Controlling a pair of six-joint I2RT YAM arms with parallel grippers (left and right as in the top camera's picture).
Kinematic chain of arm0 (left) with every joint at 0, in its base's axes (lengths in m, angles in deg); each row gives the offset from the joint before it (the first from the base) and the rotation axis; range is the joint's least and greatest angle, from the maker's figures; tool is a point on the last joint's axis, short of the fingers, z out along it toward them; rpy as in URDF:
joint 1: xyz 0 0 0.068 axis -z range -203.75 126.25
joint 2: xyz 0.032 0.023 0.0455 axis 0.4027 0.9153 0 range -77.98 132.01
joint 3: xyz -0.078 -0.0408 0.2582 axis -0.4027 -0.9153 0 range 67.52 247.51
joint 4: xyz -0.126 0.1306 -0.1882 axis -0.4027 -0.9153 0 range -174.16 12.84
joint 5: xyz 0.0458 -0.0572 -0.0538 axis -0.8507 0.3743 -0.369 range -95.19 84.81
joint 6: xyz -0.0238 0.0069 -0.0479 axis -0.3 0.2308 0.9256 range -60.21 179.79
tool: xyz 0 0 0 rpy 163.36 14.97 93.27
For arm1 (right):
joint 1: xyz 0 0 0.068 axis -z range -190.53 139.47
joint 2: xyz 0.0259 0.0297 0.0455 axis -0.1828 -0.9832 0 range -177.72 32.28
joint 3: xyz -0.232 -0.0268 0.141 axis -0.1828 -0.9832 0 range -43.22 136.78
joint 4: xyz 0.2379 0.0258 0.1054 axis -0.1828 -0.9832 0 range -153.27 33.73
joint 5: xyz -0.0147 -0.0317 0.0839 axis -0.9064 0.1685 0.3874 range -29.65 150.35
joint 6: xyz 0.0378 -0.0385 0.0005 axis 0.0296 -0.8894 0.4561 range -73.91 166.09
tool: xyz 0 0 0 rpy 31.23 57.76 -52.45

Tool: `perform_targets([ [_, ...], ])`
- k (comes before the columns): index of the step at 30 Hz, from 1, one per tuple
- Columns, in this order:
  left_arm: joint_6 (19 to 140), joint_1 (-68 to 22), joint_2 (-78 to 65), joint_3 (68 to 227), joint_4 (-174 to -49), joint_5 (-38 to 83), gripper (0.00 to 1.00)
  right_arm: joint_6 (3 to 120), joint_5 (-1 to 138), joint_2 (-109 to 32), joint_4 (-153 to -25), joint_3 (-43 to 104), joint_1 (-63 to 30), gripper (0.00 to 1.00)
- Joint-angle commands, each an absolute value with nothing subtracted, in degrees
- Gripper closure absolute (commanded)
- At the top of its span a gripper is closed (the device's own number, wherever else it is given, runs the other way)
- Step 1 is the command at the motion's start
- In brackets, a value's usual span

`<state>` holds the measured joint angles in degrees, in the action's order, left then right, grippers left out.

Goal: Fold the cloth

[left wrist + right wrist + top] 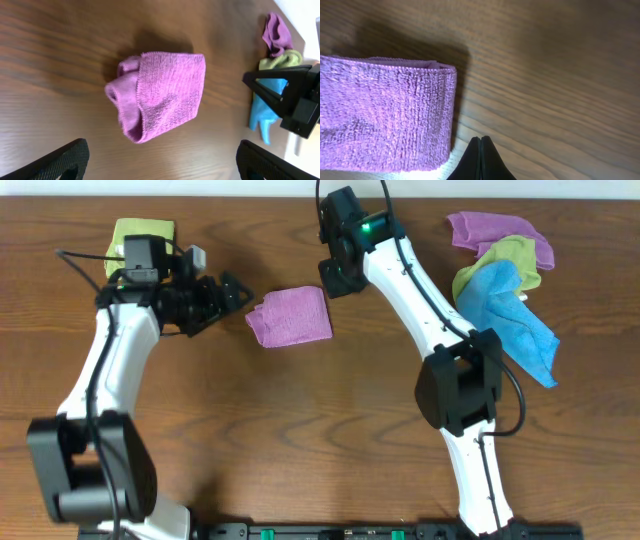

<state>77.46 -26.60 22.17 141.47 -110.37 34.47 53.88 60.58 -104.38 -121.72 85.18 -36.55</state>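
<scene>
A purple cloth [289, 316] lies folded into a small square on the wooden table, its left side bunched. In the left wrist view the purple cloth [160, 96] lies ahead of my left gripper [162, 160], which is open and empty. That gripper [232, 292] sits just left of the cloth in the overhead view. My right gripper [333, 280] is shut and empty, just right of the cloth's upper right corner. In the right wrist view its closed tips [480, 142] are beside the cloth's folded edge [385, 115], not touching it.
A heap of cloths lies at the back right: purple [500, 232], green [500, 260] and blue [515, 315]. A folded green cloth [135, 235] lies at the back left, behind my left arm.
</scene>
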Motion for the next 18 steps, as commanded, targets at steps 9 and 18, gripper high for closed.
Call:
perform_targets([
  [9,78.25,-24.68,35.49,141.25,-106.89,42.97,0.05,53.29,63.86,-103.04,-117.63,78.21,-34.76,0.99],
  [18,78.25,-22.93,40.10,141.25,-103.11,42.89,0.05,54.18,66.94,-103.42,-114.53,76.83,-34.56,0.99],
])
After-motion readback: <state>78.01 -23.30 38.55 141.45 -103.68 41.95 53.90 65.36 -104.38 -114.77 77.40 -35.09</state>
